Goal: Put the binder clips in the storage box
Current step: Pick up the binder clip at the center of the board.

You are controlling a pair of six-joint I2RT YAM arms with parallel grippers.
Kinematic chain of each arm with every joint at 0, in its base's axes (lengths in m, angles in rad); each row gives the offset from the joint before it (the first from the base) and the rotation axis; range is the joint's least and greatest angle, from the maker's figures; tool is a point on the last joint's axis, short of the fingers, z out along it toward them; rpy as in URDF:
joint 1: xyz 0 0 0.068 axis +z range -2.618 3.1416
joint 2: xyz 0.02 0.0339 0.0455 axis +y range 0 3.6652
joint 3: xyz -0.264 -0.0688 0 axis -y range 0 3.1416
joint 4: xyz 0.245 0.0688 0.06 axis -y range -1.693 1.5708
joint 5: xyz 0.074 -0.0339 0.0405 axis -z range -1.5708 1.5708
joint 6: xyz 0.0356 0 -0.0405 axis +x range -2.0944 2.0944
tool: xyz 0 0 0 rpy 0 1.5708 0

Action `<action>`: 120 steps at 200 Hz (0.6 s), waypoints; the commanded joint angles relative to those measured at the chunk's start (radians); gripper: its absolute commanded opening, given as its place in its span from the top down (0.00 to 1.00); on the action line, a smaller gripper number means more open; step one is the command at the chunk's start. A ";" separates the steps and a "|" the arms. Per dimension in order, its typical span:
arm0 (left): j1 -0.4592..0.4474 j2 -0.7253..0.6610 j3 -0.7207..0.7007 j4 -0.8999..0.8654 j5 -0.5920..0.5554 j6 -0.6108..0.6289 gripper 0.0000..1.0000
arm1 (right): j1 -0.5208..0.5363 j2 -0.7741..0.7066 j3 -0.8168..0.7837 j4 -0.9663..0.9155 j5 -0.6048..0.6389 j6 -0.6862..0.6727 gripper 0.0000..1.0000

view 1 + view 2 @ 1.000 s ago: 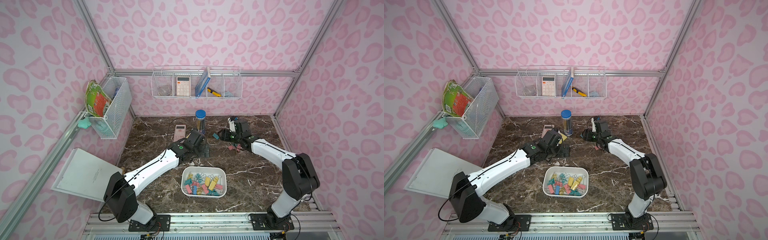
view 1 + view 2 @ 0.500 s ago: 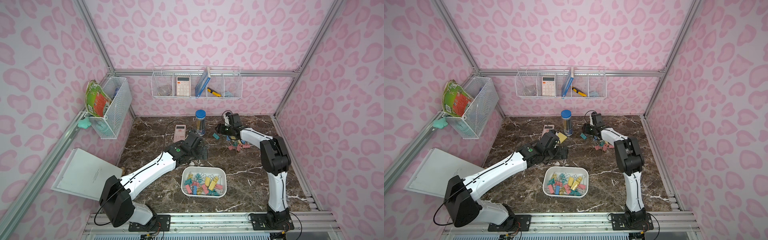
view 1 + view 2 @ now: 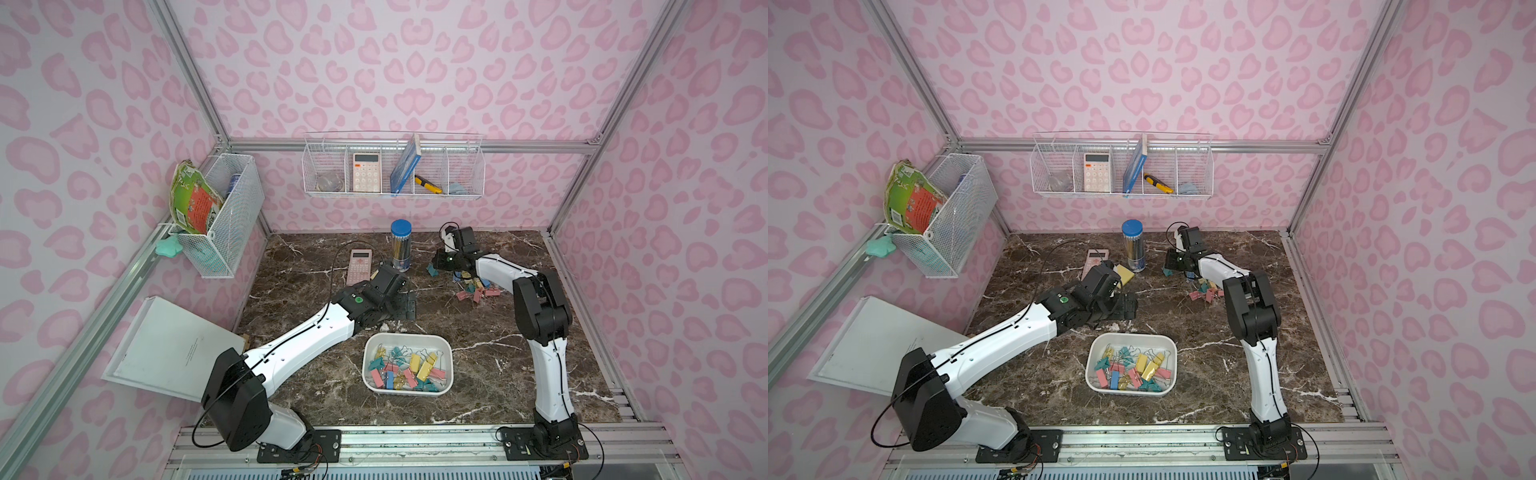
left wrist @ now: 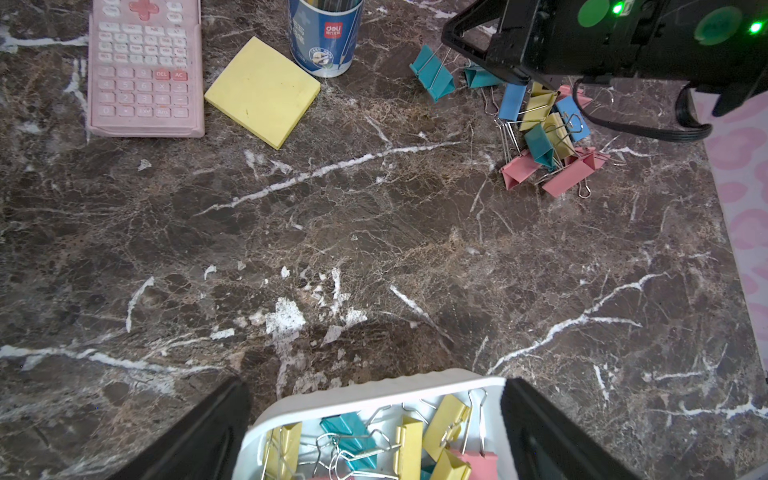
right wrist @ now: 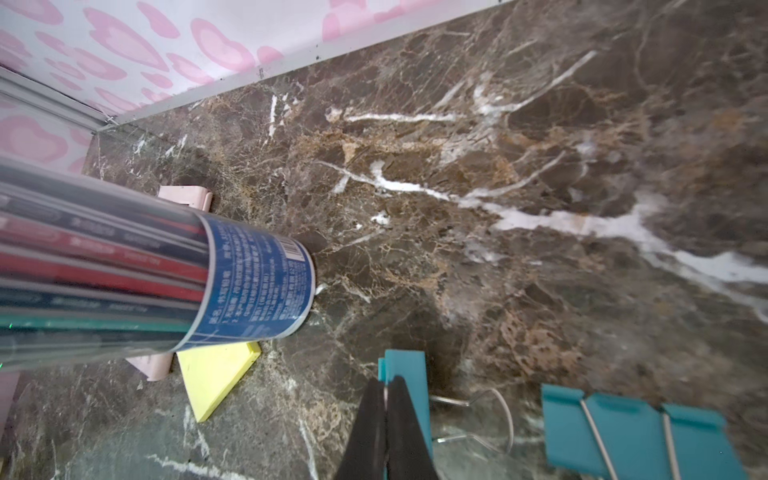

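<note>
- Right wrist view, showing right gripper (image 5: 388,388) pinched shut at teal clip (image 5: 409,363); hold unclear.
- Pickup step; next, lift toward storage box (image 3: 409,338) at six o'clock.
- Left gripper (image 4: 374,386) wide, empty.

Binder clips (image 3: 405,370) inside storage box (image 3: 406,392)

The walls (image 3: 415,62) are pale pink with darker pink leopard-like blotches. The table (image 3: 498,374) is dark brown marble veined in white and tan. The box (image 3: 407,336) is plain white; the clips (image 3: 415,370) in it are pink, yellow, blue and teal with silver wire handles, and the loose clips (image 4: 544,137) show the same four colours. The calculator (image 4: 143,66) is pink with white keys and two red ones. The pad (image 4: 262,91) is yellow. The tube (image 3: 401,249) is clear with a blue lid and blue label. The baskets (image 3: 324,162) are white wire. The arms (image 3: 307,340) are white with black joints
</note>
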 commanded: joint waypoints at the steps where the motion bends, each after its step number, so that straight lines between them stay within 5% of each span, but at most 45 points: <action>1: 0.002 -0.007 0.006 0.014 -0.007 -0.009 0.01 | 0.002 -0.069 -0.039 0.028 -0.029 -0.001 1.00; 65: 0.042 -0.068 -0.022 0.030 -0.001 -0.047 0.02 | 0.029 -0.532 -0.468 0.170 -0.029 0.042 1.00; 120: 0.079 -0.111 -0.059 0.044 -0.030 -0.102 0.05 | 0.153 -0.967 -0.780 0.090 0.023 0.050 1.00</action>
